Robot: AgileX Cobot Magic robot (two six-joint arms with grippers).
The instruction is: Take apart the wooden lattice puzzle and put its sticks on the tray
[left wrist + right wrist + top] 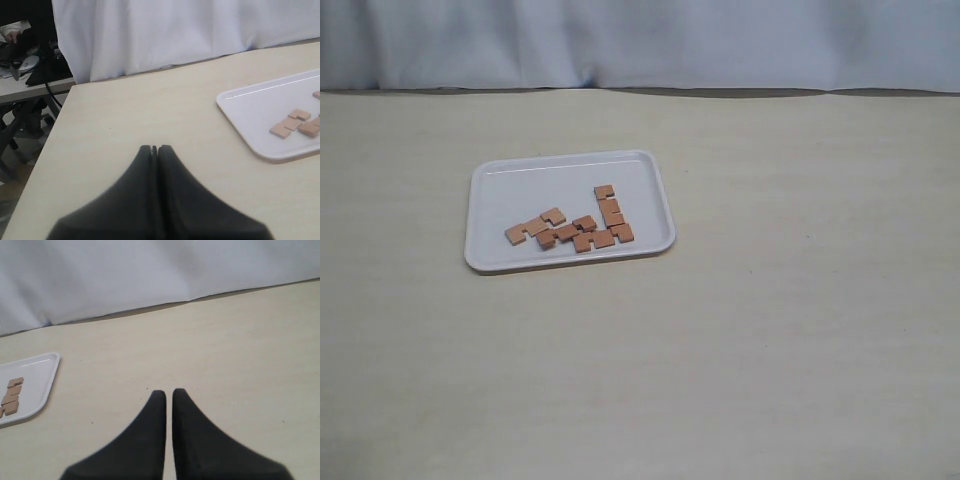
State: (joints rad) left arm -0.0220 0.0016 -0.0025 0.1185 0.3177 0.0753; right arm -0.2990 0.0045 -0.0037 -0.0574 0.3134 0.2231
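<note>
The white tray (520,190) lies left of the table's middle. On its near half lie the reddish-brown notched sticks (567,231), flat and close together as loose slats; one stick (611,212) lies front to back, the others roughly along the tray's length and touching. No assembled lattice shows. Neither arm appears in the exterior view. My left gripper (155,148) is shut and holds nothing, hovering over bare table with the tray (260,105) and sticks (291,123) off to one side. My right gripper (169,392) is shut with a hairline gap, holding nothing, far from the tray (35,375).
The pale table (770,330) is backed by a white curtain (640,40). In the left wrist view the table's edge (47,150) shows, with chairs and cables (30,65) beyond it.
</note>
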